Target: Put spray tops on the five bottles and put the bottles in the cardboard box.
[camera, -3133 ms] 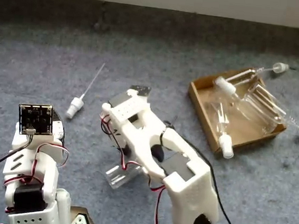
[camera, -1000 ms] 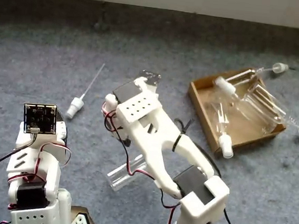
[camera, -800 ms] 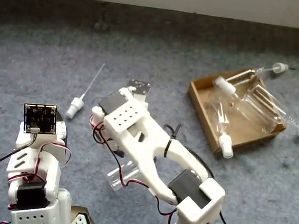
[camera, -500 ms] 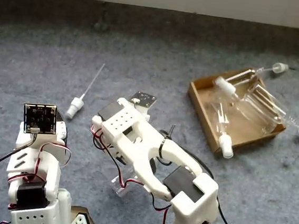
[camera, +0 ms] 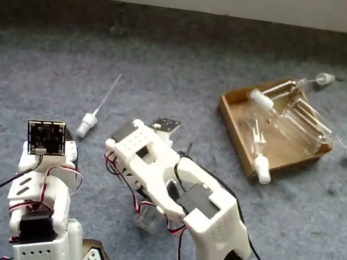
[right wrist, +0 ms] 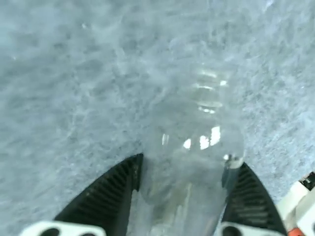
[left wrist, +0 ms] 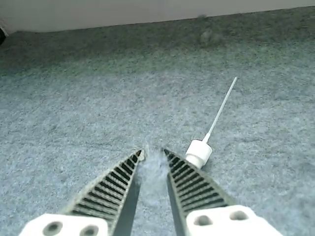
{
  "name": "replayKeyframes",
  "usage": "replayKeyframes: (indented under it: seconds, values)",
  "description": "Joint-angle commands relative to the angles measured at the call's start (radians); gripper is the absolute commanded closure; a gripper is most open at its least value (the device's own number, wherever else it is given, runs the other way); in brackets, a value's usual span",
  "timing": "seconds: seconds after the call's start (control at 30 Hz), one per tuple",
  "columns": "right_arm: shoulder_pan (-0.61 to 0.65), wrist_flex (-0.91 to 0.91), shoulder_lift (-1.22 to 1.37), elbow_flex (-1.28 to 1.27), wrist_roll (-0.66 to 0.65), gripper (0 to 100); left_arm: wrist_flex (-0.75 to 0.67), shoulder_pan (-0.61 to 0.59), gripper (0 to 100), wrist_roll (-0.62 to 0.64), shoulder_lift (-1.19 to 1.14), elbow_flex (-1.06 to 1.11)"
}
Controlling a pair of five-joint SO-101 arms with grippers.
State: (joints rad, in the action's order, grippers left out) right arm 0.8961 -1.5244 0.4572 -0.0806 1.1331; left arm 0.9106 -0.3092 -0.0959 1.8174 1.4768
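Drawn back toward its base, right gripper (right wrist: 187, 167) closes on the uncapped bottle (right wrist: 209, 128), neck pointing away, evidently to present it for capping. Left gripper (left wrist: 152, 155), jaws parted and empty, sits just beside the spray top (left wrist: 198, 153) at left. Cardboard box (camera: 231, 118), far right, holds four capped bottles (camera: 284, 125).

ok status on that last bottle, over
Left gripper open, empty, beside the loose spray top. Right gripper closing on the bottle, no top on. Four capped bottles in the cardboard box. Nothing seen blocking.
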Motion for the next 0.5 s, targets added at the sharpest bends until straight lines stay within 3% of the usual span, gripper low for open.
replayKeyframes:
  seconds: [0.0, 0.13, 0.27, 0.47]
  values:
    - [-0.042, -0.002, 0.004, 0.076, -0.058, 91.4, -0.028, 0.021, 99, -0.006, 0.008, 0.005]
    - [-0.147, -0.116, 0.004, 0.143, -0.282, 99.7, -0.052, 0.025, 99, -0.008, 0.008, 0.015]
    - [-0.226, -0.232, 0.004, 0.262, -0.482, 99.4, -0.051, 0.025, 99, -0.008, 0.008, 0.015]
    - [-0.344, -0.242, 0.004, 0.335, -0.707, 99.4, -0.052, 0.025, 99, -0.008, 0.008, 0.015]
